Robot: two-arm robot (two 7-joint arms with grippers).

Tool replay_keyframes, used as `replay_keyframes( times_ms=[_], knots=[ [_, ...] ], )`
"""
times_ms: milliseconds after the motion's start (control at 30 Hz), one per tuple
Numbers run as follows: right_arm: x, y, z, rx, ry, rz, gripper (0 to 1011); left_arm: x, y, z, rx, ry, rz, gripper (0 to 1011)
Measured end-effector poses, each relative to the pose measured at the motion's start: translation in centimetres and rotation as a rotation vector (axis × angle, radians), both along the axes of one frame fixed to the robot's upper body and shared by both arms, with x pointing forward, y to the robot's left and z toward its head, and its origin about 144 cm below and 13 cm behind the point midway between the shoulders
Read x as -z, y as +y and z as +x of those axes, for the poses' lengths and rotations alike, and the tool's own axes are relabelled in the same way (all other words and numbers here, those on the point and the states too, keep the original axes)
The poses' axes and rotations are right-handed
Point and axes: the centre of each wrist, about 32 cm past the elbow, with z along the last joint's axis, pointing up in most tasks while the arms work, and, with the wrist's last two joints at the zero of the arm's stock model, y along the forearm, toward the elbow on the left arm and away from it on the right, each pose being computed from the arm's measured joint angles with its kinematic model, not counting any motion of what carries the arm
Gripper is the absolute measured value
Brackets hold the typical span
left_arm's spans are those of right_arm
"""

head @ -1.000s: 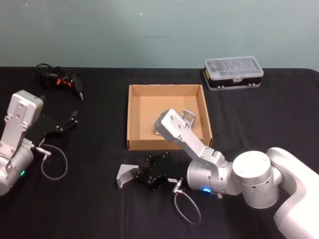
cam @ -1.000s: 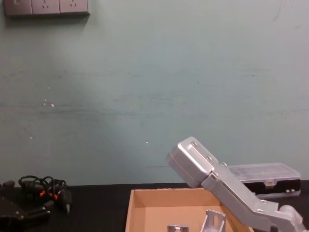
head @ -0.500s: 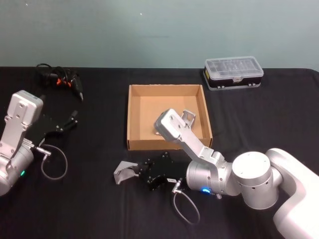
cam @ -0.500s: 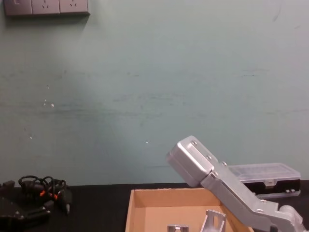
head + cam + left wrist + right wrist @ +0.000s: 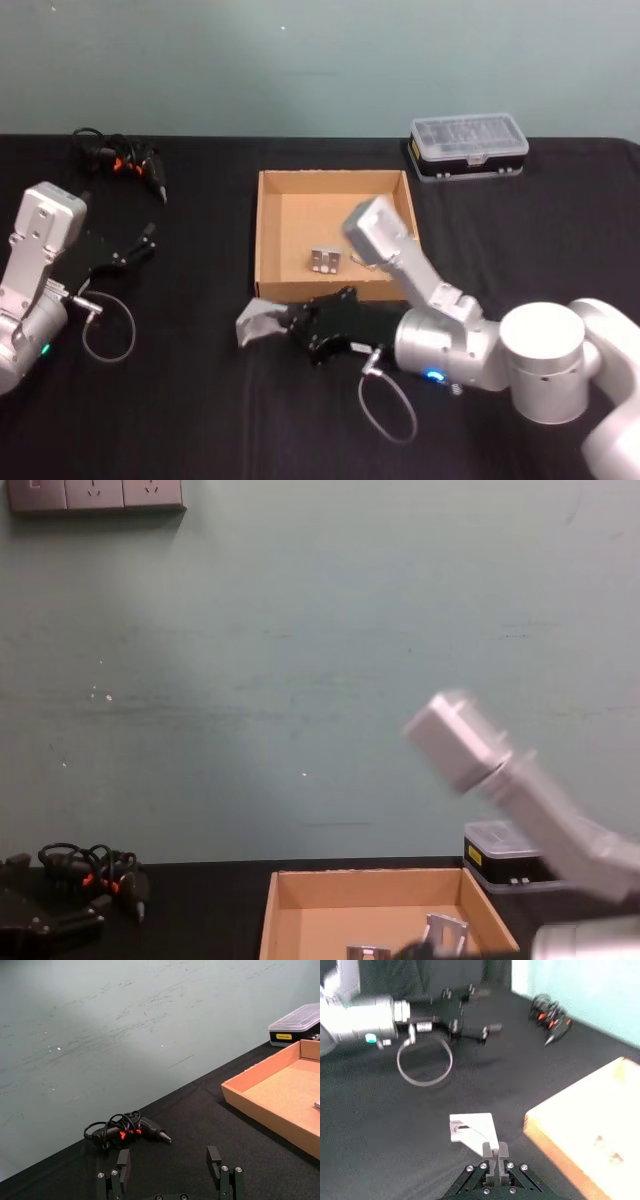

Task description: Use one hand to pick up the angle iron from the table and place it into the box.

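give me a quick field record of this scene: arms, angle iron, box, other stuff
right gripper: fingers shut on the angle iron, just before the box's near left corner
left gripper: open, parked at the table's left
box: holds angle irons already, one lying near the middle
table: black
corded tool: black and orange, far left
plastic case: far right, behind the box

Lab bench, black-draped table (image 5: pixel 200 400), bare teal wall (image 5: pixel 300 630), wall sockets (image 5: pixel 95 494)
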Motion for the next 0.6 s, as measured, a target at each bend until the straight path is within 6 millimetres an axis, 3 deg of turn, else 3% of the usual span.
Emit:
replay_keyframes(
  times_ms=[367,600],
  knots=[
    [-3.4,-3.8,-0.8,0.125,-0.098,0.069,56,0.0,0.0,0.0,0.000,0.000,0.000,1000],
    [-4.6,-6.0,0.9,0.246,-0.139,0.037,56,0.0,0.0,0.0,0.000,0.000,0.000,1000]
  ],
)
